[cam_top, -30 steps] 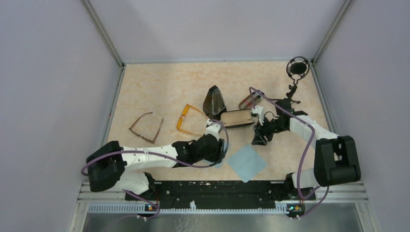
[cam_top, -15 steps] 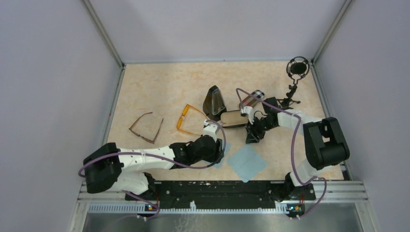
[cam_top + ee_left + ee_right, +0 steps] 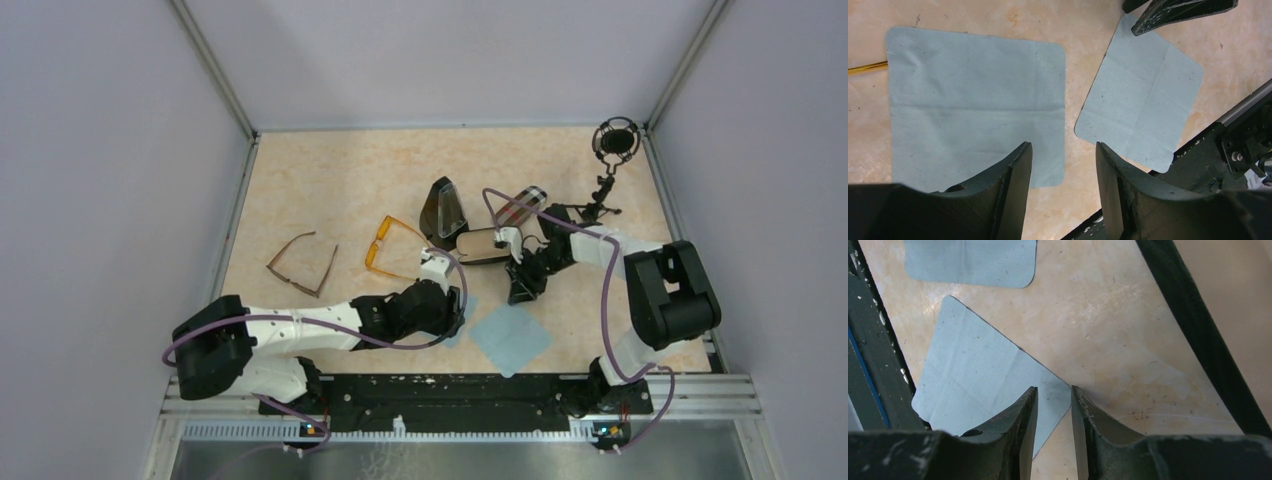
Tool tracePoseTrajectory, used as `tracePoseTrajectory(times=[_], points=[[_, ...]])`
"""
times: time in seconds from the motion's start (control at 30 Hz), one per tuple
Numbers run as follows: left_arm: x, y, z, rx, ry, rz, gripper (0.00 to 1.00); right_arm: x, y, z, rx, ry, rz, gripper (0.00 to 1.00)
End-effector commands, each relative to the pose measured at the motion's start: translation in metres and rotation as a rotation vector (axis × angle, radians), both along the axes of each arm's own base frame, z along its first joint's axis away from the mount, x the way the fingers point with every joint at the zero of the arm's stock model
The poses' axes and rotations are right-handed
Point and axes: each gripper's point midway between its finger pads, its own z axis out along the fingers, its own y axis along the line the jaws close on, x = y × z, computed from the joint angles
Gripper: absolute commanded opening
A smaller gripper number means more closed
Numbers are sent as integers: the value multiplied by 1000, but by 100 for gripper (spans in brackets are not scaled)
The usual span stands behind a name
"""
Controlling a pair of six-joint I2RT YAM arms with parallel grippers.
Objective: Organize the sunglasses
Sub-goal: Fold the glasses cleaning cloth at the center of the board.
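Hovering the left claw (image 3: 1063,147) low over a blue cloth (image 3: 973,95), jaws apart with nothing between. Setting the right claw (image 3: 1054,389) at the far corner of a second cloth (image 3: 983,370) just to the right, jaws at a narrow gap astride that corner; cannot tell whether any fabric is pinched. Looking outward: finding a brown oblong case (image 3: 485,245), a black triangular case (image 3: 443,207) and a plaid case (image 3: 520,205) beyond the claws. Spotting the amber-lensed sunglasses (image 3: 390,250) just left of the black case, and the brown-framed pair (image 3: 300,265) farther left, both lying open on the tabletop (image 3: 330,180), well apart from either claw. Judging this as preparation, with no pair stowed yet. Calling next for a clean pinch and lift of the cloth corner.
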Motion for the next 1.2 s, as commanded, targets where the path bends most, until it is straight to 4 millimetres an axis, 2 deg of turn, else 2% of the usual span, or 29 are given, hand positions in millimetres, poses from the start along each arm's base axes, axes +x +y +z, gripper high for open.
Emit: tracePoseTrajectory(times=[0.0,0.27,0.4,0.57,0.67,0.87,1.17], points=[[4,-7,7,-43,-23,7,57,-12,-1,-2,-19,20,45,31],[2,-8,0,-35,-12,1,57,-12,1,-2,-11,16,49,28],[2,-8,-3,-34,-10,1,57,-6,4,2,-2,-3,34,22],[5,-16,-6,-24,-29,-30,57,6,7,7,4,-44,6,0],[8,-27,-8,-6,-48,-70,57,12,4,6,-13,-71,-22,0],[20,-50,-16,44,-85,-121,54,25,-17,2,-51,-76,-115,0],[41,-85,-14,86,-149,-165,52,18,-44,-6,-84,-57,-177,0]])
